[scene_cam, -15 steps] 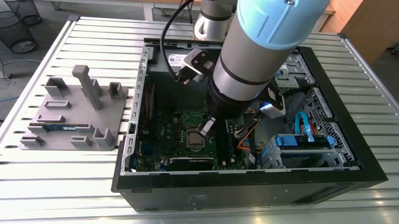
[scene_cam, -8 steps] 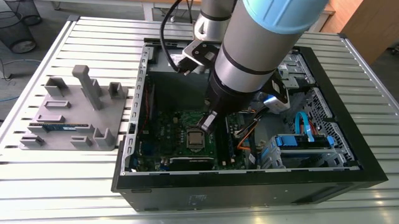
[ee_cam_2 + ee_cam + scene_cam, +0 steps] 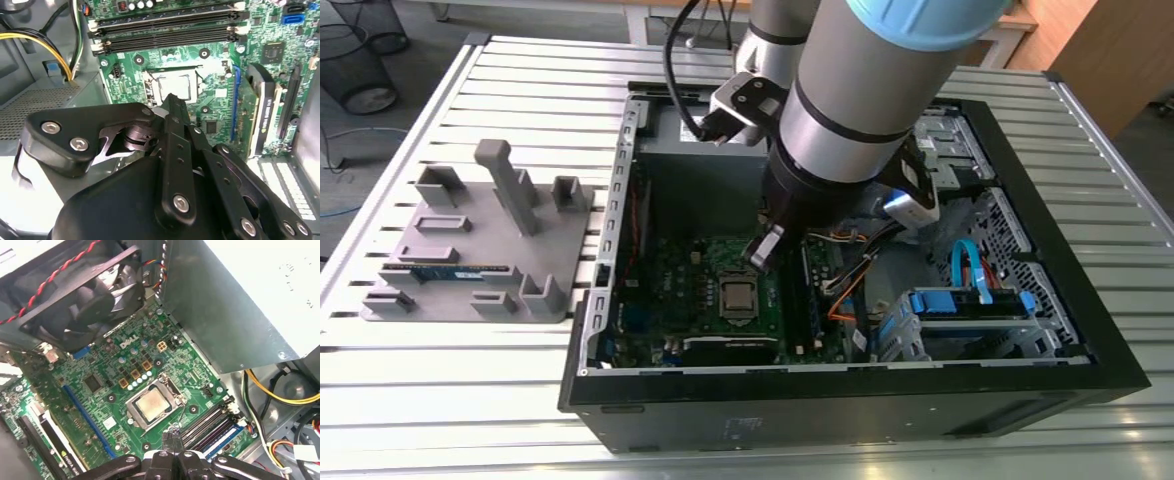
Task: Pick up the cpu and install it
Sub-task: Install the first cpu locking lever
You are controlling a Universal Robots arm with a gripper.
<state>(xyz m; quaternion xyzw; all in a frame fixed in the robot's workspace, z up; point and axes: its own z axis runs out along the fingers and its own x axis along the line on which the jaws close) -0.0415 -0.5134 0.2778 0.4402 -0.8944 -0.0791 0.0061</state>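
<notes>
So the cpu [image 3: 738, 296] is sitting flat in its socket on the green motherboard [image 3: 680, 270], inside the open computer case [image 3: 854, 385] lying on the slatted bench [image 3: 454, 400]. The gripper [image 3: 765, 254] hangs just over the board by the socket's edge, fingers [image 3: 175, 130] pinched together with nothing between them. Over at the exterior view's left there's a grey fixture plate [image 3: 480, 240] with a memory stick [image 3: 447, 270] on it
</notes>
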